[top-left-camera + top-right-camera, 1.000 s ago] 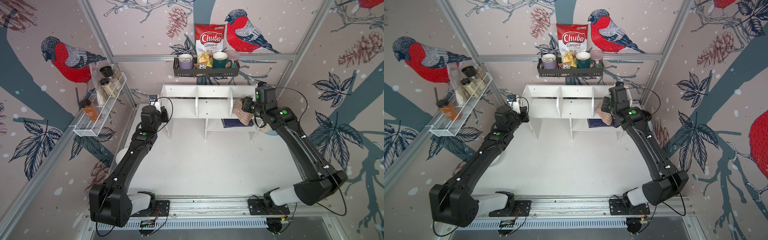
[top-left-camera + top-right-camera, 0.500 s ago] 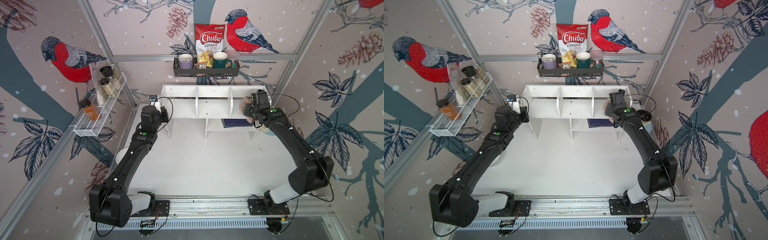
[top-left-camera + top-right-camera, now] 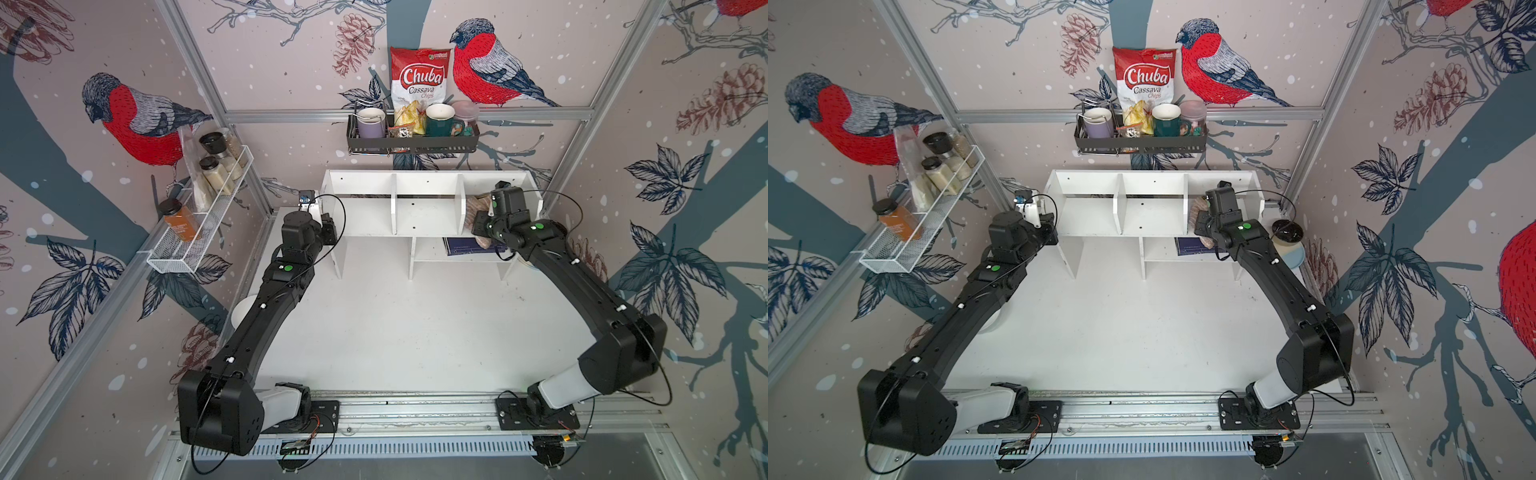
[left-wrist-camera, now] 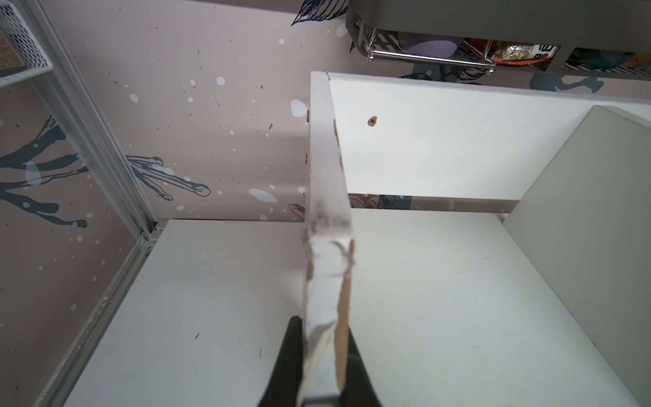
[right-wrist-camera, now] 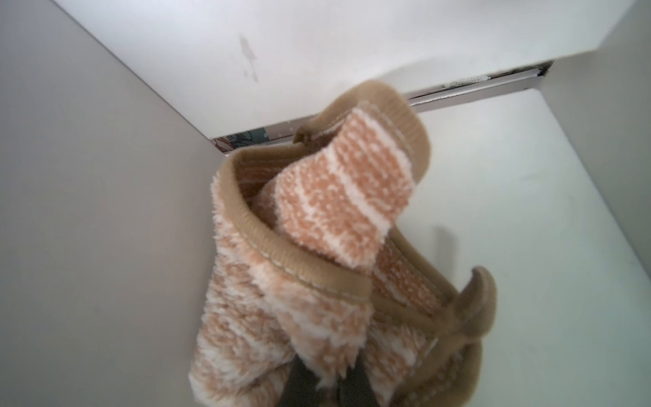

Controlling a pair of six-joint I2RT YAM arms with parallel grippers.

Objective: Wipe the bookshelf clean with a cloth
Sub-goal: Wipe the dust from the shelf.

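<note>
The cloth [image 3: 473, 207] has gone deeper into the bookshelf's [image 3: 361, 216] right box in a top view. The left wrist view shows the left gripper [image 4: 322, 356] pinching the bookshelf's side, holding it steady. The right wrist view shows the right gripper [image 5: 324, 384] squeezing the cloth for rubbing.

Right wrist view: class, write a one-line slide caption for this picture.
The right gripper shut on the cloth, striped tan and bunched, inside a white compartment of the bookshelf.
</note>
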